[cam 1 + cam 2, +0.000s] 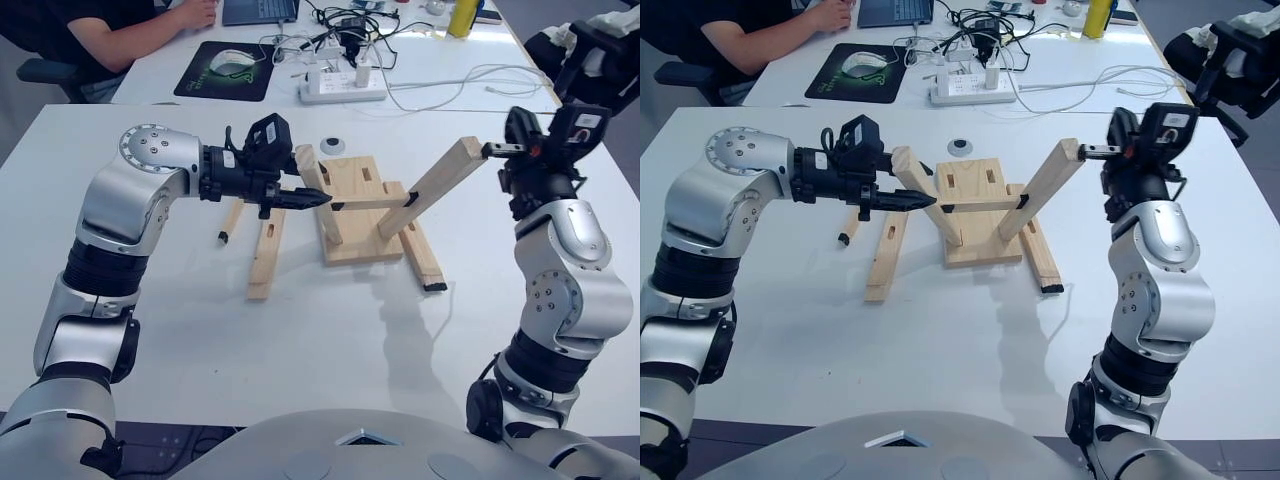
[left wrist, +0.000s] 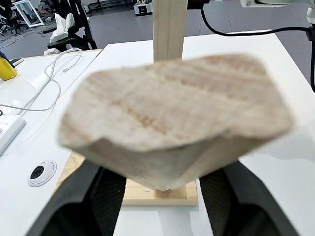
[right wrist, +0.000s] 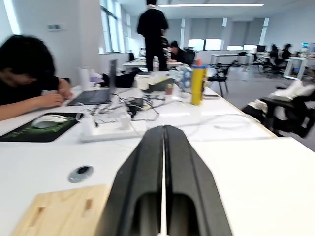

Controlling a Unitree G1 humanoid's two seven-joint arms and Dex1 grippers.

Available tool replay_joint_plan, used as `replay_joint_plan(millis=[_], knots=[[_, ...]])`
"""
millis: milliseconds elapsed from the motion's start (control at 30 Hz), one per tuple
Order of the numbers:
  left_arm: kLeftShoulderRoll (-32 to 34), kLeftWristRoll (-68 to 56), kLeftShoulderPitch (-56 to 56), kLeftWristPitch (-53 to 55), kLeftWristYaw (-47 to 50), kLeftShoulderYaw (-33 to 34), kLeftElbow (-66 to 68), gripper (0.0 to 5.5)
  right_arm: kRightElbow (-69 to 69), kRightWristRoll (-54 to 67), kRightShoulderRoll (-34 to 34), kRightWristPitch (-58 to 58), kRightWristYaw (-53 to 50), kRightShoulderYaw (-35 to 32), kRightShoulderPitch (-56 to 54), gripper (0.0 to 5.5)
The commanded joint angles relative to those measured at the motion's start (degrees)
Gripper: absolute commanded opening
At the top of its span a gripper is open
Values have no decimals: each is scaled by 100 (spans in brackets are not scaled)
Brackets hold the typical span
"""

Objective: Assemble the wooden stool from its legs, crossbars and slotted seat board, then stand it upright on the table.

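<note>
Left hand (image 1: 316, 199) clamps leg (image 1: 305, 160); right hand (image 1: 490, 150) closed, touching raised leg (image 1: 440, 180).

The white table (image 1: 330, 330) carries the slotted seat board (image 1: 355, 240), lying flat near the middle. To the robot's left of it, a loose leg (image 1: 263, 265) lies lengthwise on the tabletop, with a thin crossbar (image 1: 229, 222), dark at its near tip, just beyond that. A second leg (image 1: 422, 258) lies along the board's right edge, its near end capped in black. A round grommet (image 1: 332, 146) sits in the table behind the board.
</note>
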Motion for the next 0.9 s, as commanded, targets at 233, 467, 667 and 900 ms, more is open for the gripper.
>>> replay_joint_plan(millis=[233,467,667,900], knots=[[-98,-24,-52,82,-119,-179,-36,208,-526,806,-61,1213,762,1991,574,0],[-245,-25,-121,118,-115,-221,-56,208,-250,653,-90,985,626,1660,538,0],[-155,17,1,98,-178,-127,-41,208,393,2385,1500,894,-189,-509,-196,0],[-69,47,49,74,-193,9,18,208,682,4704,1908,713,-946,-1197,-368,0]])
